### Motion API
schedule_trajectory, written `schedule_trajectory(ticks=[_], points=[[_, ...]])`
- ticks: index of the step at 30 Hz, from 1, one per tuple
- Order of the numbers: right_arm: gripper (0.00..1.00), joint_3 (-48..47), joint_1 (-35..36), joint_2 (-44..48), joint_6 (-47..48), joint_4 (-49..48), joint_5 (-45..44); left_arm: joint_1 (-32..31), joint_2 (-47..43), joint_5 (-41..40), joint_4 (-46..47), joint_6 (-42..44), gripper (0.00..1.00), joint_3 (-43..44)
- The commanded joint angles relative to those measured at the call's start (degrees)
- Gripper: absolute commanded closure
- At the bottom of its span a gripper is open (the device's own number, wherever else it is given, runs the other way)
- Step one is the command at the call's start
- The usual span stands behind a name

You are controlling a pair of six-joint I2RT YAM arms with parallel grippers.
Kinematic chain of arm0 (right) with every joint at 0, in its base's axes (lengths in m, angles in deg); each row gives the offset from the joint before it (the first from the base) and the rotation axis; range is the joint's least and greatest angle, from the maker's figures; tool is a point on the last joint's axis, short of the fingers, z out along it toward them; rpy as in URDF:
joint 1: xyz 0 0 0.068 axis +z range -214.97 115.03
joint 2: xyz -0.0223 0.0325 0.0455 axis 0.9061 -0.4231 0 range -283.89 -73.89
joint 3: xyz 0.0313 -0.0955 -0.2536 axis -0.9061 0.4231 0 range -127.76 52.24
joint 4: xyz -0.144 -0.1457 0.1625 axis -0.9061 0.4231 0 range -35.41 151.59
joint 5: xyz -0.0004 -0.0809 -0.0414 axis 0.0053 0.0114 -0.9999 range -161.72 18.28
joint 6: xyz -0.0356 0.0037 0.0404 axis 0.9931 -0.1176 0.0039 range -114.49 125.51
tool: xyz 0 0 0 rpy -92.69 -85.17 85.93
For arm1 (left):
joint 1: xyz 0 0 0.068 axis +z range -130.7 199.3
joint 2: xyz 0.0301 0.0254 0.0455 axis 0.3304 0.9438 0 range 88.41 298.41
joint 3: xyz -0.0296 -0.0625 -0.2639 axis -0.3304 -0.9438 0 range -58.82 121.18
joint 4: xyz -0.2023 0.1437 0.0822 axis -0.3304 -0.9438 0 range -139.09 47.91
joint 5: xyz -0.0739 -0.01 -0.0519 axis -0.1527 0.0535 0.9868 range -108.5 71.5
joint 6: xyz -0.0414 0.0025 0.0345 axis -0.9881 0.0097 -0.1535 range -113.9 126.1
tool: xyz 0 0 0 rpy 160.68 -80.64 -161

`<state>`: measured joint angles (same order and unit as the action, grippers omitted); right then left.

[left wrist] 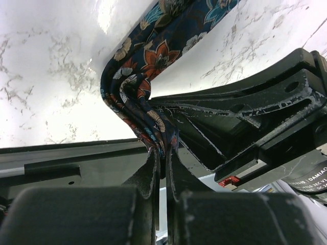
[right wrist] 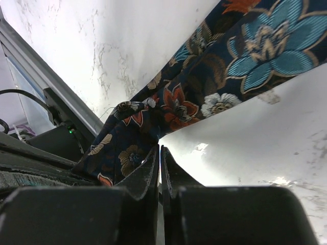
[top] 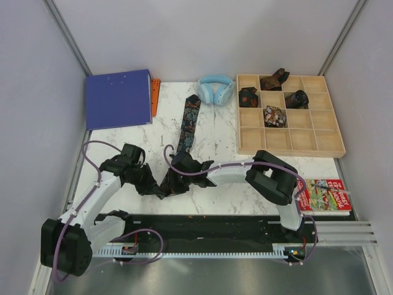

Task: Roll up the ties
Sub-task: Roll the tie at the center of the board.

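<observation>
A long floral-print tie [top: 189, 120] lies on the marble surface, its far end just beside the light-blue headphones [top: 215, 90] and its length running towards the near edge, where it gathers into a dark bunch between the two hands. The left hand [left wrist: 162, 152] is closed tight on a folded thickness of that fabric, the layers curving up out of its tips in a narrow loop. The right hand [right wrist: 159, 151] meets the same bunch from the right side; its jaws stand almost together with a fold of the tie pinched at their tips (the cloth spreads away from them to the left and far side in the wrist view). The two hands sit very near each other, in the middle of the surface close to the near rail. At the far right, a wooden tray [top: 291, 151] with square compartments holds four rolled ties [top: 274, 116], each in its own compartment in the far rows. A blue binder [top: 118, 98] lies at the far left, and a red book [top: 325, 196] lies at the near right.
</observation>
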<state>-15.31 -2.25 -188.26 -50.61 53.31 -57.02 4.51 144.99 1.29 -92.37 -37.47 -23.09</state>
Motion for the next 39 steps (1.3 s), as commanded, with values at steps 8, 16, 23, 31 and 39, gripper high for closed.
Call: schedule_trajectory(ticks=[8,16,23,31,39], points=[[0.90,2.9,-3.1,3.4,2.3,1.1,0.8,1.8,13.8,2.5,6.3,6.7,0.98,6.5],[0.87,7.5,-5.2,8.7,4.3,3.1,1.1,2.9,21.8,2.6,8.2,8.7,0.98,9.6],[0.86,10.4,-5.8,11.5,5.2,3.7,0.9,3.8,26.9,3.6,9.1,9.8,0.92,12.9],[0.84,11.2,-5.8,13.0,6.2,4.4,0.9,5.3,32.0,5.1,10.3,10.6,0.60,16.7],[0.83,6.0,-5.9,13.6,7.9,4.6,3.8,5.6,32.3,5.8,10.2,9.5,0.04,20.4]])
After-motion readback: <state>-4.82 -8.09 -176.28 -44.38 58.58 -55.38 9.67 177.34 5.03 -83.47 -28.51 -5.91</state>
